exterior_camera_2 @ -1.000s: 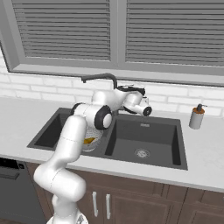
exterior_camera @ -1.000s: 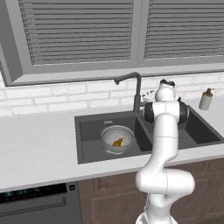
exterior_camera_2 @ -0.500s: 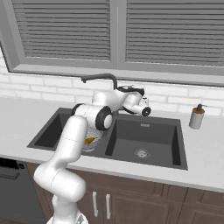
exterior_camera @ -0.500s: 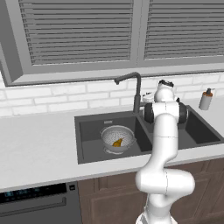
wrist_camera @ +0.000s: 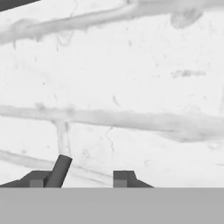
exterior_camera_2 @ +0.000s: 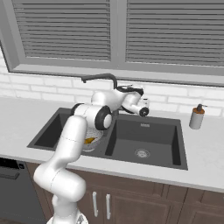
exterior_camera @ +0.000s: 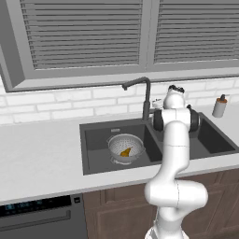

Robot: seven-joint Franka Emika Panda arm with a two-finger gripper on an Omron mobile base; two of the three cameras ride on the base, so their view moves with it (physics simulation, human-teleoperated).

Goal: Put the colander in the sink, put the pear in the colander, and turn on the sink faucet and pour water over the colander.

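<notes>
We log the colander seated in the left basin of the sink, with the pear lying inside it. The sink faucet rises behind the divider, its spout hooked toward the left basin. In the hand view the gripper faces the white brick wall; its jaws stand apart, and a thin dark rod, likely the faucet lever, sits by the left fingertip. A soap dispenser stands right of the sink.
</notes>
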